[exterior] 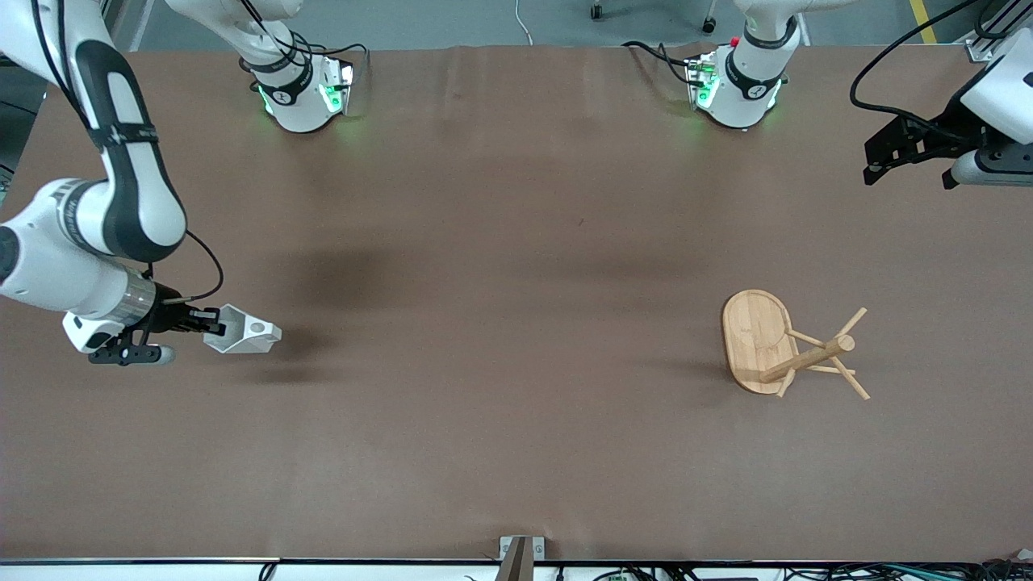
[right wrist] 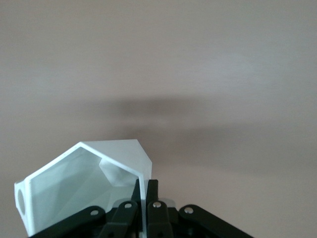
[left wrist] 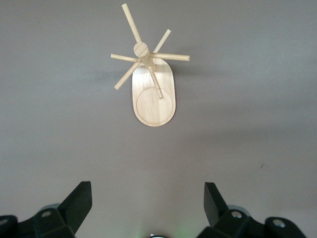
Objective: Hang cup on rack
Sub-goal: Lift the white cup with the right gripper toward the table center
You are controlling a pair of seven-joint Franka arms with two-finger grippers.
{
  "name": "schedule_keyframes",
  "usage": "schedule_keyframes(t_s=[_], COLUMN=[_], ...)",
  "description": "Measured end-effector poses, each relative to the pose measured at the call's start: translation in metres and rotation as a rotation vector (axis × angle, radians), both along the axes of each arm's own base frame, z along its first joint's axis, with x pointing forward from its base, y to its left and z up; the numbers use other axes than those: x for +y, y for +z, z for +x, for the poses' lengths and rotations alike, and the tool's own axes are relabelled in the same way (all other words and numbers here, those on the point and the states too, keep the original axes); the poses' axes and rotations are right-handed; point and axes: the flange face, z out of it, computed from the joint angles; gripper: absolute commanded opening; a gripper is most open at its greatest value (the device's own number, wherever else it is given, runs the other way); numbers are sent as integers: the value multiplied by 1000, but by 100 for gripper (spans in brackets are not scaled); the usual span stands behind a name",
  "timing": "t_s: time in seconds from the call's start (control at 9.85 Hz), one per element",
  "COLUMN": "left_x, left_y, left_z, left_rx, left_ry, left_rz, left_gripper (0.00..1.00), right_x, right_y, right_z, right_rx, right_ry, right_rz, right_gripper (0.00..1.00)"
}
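Matte white faceted cup (exterior: 242,332), angular polygon walls, small round hole in its handle tab, held up over the brown table (exterior: 484,242) at the right arm's end. Right gripper (exterior: 211,324) pinches the cup's thin wall, fingers closed on it. Light bamboo rack (exterior: 787,347), oval flat base, round post, thin angled pegs, stands toward the left arm's end. Left gripper (left wrist: 147,206) waits high above the table, fingers spread apart, holding nothing.

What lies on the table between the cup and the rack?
Nothing: the front view shows only bare brown table between the cup, held by the right end effector, and the rack.
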Motion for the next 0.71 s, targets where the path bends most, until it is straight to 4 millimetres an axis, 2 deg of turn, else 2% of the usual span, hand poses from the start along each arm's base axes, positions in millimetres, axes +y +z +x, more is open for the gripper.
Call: schedule_keyframes(t_s=[0.1, 0.2, 0.41, 0.71], left_x=[0, 0, -1, -11], left_y=[0, 0, 0, 0], left_z=[0, 0, 0, -1], left_rx=[0, 0, 0, 1], left_ry=[0, 0, -3, -21], left_rz=[0, 0, 0, 1], left_gripper=[100, 100, 100, 100], right_x=[23, 53, 124, 208], right_y=[18, 24, 26, 32], right_z=[3, 3, -2, -11], right_rx=[30, 47, 72, 138], right_ry=[22, 38, 33, -47], right_rz=[61, 138, 344, 688], right_gripper=[0, 0, 0, 0])
